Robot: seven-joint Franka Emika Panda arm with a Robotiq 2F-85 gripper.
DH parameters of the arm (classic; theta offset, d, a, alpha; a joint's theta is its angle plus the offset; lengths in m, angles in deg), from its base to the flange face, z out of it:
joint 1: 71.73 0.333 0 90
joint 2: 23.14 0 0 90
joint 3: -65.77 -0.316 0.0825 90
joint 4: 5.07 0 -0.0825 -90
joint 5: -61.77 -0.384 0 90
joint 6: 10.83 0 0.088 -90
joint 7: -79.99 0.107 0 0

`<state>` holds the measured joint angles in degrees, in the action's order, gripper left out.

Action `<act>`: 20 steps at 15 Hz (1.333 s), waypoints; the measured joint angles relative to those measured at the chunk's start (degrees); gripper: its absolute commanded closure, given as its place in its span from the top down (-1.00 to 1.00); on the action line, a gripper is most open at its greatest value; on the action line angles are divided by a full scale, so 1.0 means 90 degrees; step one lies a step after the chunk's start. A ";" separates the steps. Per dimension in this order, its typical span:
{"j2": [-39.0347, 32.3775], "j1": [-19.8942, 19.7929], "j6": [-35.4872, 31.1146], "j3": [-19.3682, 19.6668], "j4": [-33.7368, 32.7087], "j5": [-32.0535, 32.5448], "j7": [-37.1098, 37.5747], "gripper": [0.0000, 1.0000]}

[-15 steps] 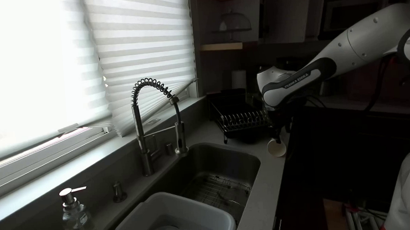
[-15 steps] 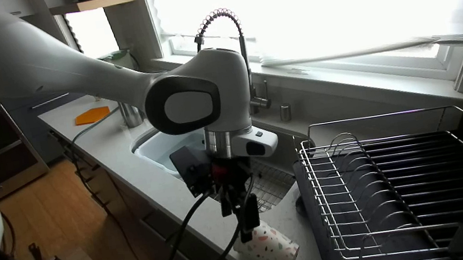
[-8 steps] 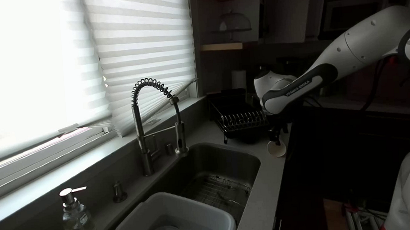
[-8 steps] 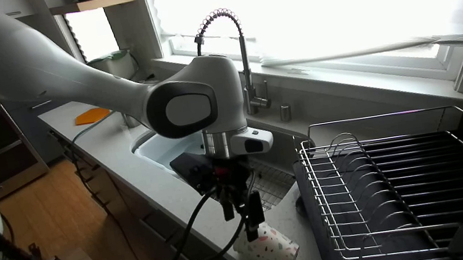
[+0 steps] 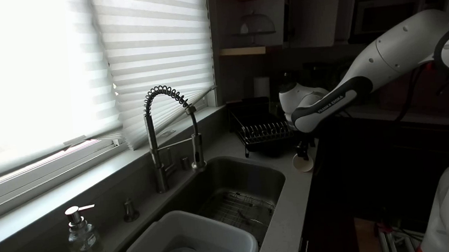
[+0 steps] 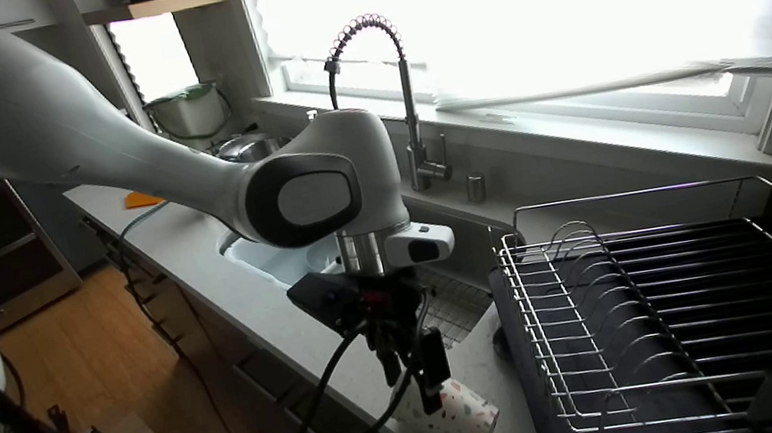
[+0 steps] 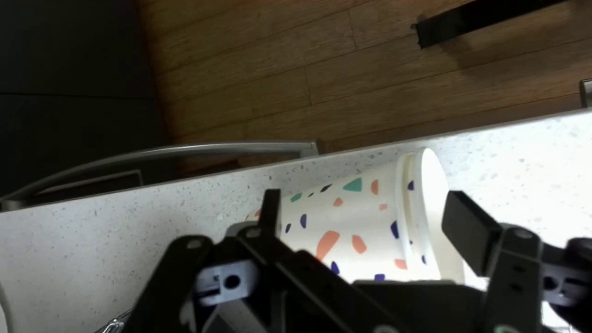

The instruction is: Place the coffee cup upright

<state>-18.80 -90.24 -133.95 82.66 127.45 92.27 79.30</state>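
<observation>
"Two fingers on the gripper: how set?"
"Wide apart. In the wrist view, the left one covers part of the cup toward its base; the right stands past the rim."
"Touching?"
"I cannot tell."
"And the cup?"
"On its side on the counter, near the edge, left of the rack in an exterior view."

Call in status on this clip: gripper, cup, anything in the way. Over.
Gripper open at the coffee cup, contact unclear. Cup on its side on the counter, not yet upright. No obstruction seen; dish rack nearby, apart from cup.
</observation>
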 measured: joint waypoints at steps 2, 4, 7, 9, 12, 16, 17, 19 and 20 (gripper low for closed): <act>0.0000 -0.0020 -0.0087 0.0010 0.0000 0.0126 0.0050 -0.16; -0.0001 -0.0032 -0.0145 0.0028 0.0000 0.0210 0.0071 -0.48; 0.0000 -0.0050 -0.0168 0.0051 -0.0004 0.0174 0.0071 -0.92; 0.0006 -0.0052 -0.0160 0.0086 -0.0036 -0.0011 0.0068 -0.98; 0.0056 -0.0054 -0.0095 0.0128 -0.0155 -0.0487 0.0028 -1.00; 0.0183 -0.0040 0.0312 0.0123 -0.0459 -0.1233 -0.0031 -0.98; 0.0212 -0.0040 0.0519 0.0125 -0.0555 -0.1413 -0.0034 -0.98; 0.0232 -0.0054 0.0968 0.0146 -0.0756 -0.1742 -0.0007 -0.98; 0.0230 -0.0061 0.1196 0.0174 -0.0866 -0.1889 0.0038 -0.98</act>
<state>-16.73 -90.79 -123.18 84.23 119.66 75.26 79.65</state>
